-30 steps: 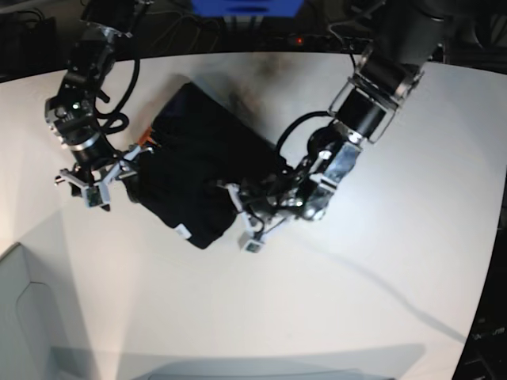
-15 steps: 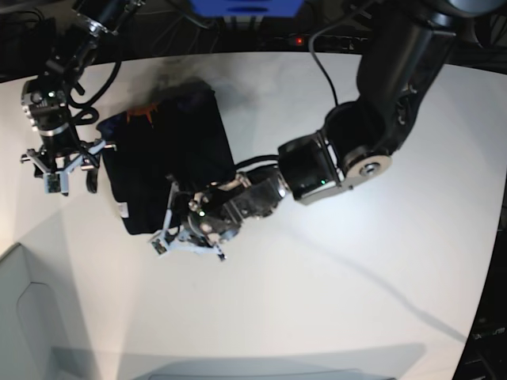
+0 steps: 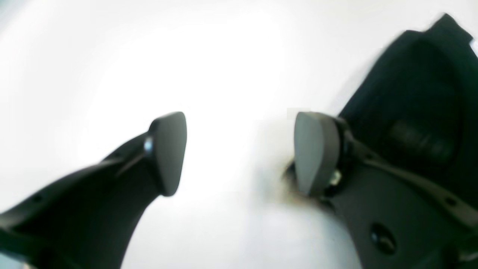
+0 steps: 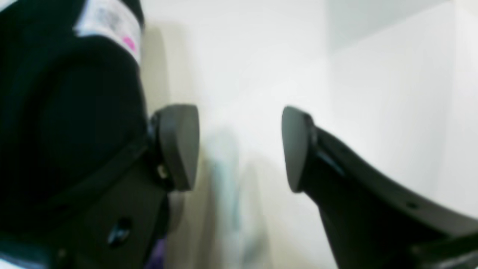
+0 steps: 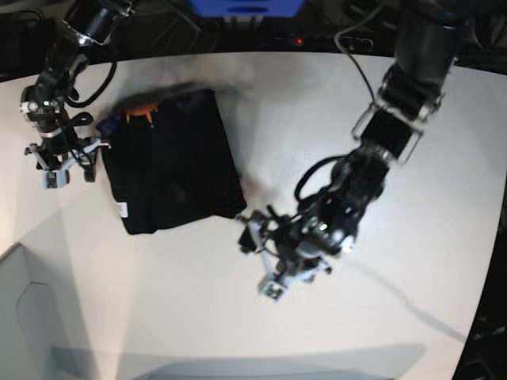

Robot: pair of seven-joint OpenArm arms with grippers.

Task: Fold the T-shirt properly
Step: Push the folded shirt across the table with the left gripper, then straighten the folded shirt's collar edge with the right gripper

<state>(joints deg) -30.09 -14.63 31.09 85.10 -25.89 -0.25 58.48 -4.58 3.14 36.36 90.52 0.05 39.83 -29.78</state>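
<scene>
- Now the large plain black short-sleeved cloth T-shirt (image 5: 170,162) lies folded into a compact, roughly rectangular bundle on the white tabletop (image 5: 356,95), toward the left of the base view.
- An orange mark (image 5: 142,113) shows at the bundle's far edge, and a small white tag (image 5: 121,209) sticks out at its near left edge.
- The left gripper (image 5: 265,257) hangs over bare table just off the bundle's near right corner, apart from the cloth; its two grey pads (image 3: 170,149) are spread wide with nothing between them.
- In the left wrist view the black cloth (image 3: 418,97) sits beyond the gripper, off to one side.
- The right gripper (image 5: 67,165) sits just beside the bundle's left edge, its fingers (image 4: 179,145) parted and empty.
- In the right wrist view the black cloth (image 4: 67,112) lies next to one finger, with a white label bearing a pink spot (image 4: 112,22) at its upper edge; whether finger and cloth touch cannot be told.
</scene>
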